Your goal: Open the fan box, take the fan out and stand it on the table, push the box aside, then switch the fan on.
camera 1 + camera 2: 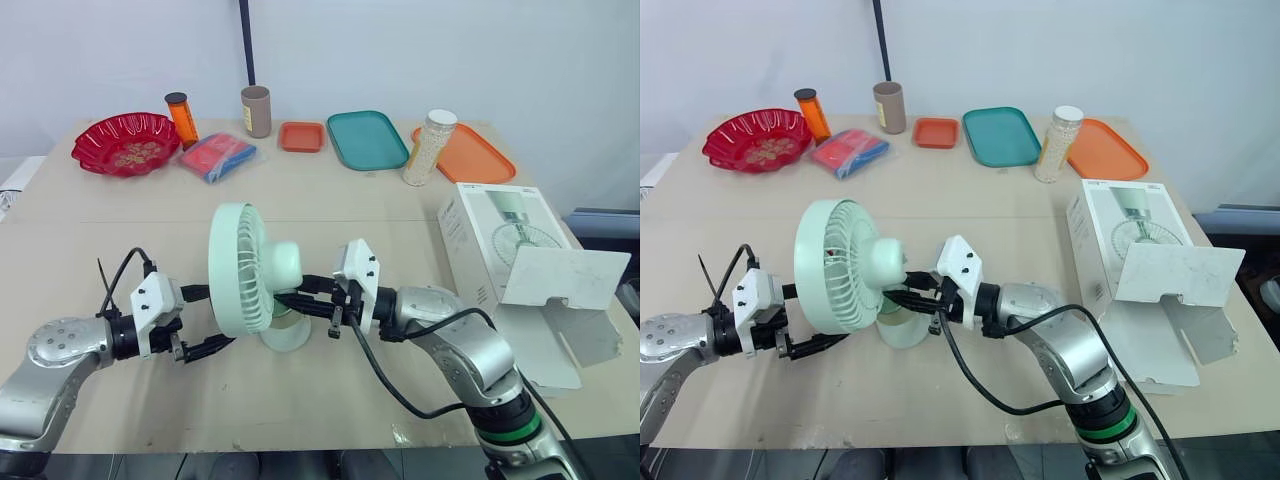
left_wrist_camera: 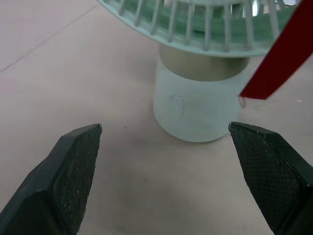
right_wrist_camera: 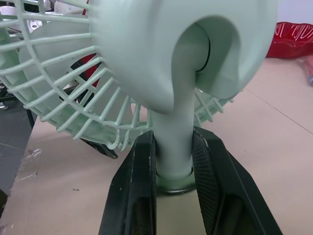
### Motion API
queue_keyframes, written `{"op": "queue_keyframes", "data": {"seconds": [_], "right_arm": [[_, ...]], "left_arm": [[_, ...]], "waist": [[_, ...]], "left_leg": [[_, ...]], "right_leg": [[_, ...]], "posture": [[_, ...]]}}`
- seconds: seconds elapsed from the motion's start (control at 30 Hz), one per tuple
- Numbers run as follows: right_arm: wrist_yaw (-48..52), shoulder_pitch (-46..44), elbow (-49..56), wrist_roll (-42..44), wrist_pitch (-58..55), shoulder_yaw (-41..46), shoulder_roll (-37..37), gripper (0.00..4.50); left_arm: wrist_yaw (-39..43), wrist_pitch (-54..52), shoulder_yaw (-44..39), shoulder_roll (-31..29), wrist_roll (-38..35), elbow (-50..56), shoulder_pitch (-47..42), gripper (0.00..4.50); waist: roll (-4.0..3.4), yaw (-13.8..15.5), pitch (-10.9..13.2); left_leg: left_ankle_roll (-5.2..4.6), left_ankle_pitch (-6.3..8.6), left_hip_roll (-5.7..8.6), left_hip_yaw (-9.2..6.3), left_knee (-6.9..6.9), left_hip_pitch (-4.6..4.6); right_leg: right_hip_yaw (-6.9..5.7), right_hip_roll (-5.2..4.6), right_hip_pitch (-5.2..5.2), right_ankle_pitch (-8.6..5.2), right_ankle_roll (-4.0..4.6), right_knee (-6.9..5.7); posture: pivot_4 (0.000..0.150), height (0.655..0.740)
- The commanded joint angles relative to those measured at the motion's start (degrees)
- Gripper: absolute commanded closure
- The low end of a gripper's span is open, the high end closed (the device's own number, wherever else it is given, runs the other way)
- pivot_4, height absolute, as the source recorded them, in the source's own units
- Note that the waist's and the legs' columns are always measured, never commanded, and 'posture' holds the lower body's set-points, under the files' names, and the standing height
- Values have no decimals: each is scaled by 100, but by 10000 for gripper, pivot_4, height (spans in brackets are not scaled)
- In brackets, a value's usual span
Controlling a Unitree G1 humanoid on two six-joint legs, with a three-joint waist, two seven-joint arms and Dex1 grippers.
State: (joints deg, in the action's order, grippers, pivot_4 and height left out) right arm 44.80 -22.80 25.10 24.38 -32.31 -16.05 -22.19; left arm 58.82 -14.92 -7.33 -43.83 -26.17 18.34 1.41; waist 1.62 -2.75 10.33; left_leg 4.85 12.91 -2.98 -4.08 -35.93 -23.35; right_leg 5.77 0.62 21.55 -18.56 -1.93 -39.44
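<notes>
The pale green fan (image 1: 243, 268) stands upright on its round base (image 1: 286, 333) in the middle of the table. My right gripper (image 1: 290, 300) reaches in from the right and is shut on the fan's thin neck (image 3: 172, 147), just above the base. My left gripper (image 1: 208, 320) is open on the fan's left side, its fingers (image 2: 73, 166) spread wide before the base, apart from it. A small button (image 2: 176, 105) shows on the base wall. The white fan box (image 1: 495, 235) lies at the right with its flap (image 1: 565, 276) hanging open.
Along the table's far edge stand a red bowl (image 1: 125, 143), an orange bottle (image 1: 182, 118), a brown cup (image 1: 256, 110), a blue and red packet (image 1: 217, 155), a small orange tray (image 1: 302, 136), a teal tray (image 1: 367, 138), a jar (image 1: 430, 147) and an orange tray (image 1: 475, 155).
</notes>
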Motion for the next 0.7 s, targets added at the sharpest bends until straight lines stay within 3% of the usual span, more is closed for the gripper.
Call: {"op": "queue_keyframes", "data": {"seconds": [0.03,0.27,0.43,0.5,0.7], "right_arm": [[50,-1,288,25,148,-4,-15,35934],[57,-1,250,-5,176,-21,-65,35934],[46,-8,233,-4,173,-18,-70,35934],[51,3,226,-10,179,-18,-80,35934],[50,-25,183,-27,198,-22,-78,35934]], "left_arm": [[21,155,50,34,77,-56,-96,710],[165,162,179,85,63,-246,-263,710],[232,189,325,181,61,-393,-470,14159],[222,161,372,234,82,-434,-568,22539],[238,188,445,278,104,-504,-653,42161]], "waist": [[0,-1,0],[0,0,0],[0,1,0],[1,1,-1],[1,-1,-1]], "left_leg": [[0,0,0,0,0,0],[-1,1,0,-1,-3,1],[-2,0,0,-2,-6,2],[-2,0,1,-2,-8,2],[-2,1,0,-3,-8,2]], "right_leg": [[0,0,0,0,0,0],[-1,0,-2,0,0,-1],[-3,1,-4,0,0,-4],[-3,0,-5,0,0,-4],[-3,1,-5,0,0,-6]], "posture": [[1500,7400],[1500,7400],[1500,7400],[1500,7400],[1500,7400]]}}
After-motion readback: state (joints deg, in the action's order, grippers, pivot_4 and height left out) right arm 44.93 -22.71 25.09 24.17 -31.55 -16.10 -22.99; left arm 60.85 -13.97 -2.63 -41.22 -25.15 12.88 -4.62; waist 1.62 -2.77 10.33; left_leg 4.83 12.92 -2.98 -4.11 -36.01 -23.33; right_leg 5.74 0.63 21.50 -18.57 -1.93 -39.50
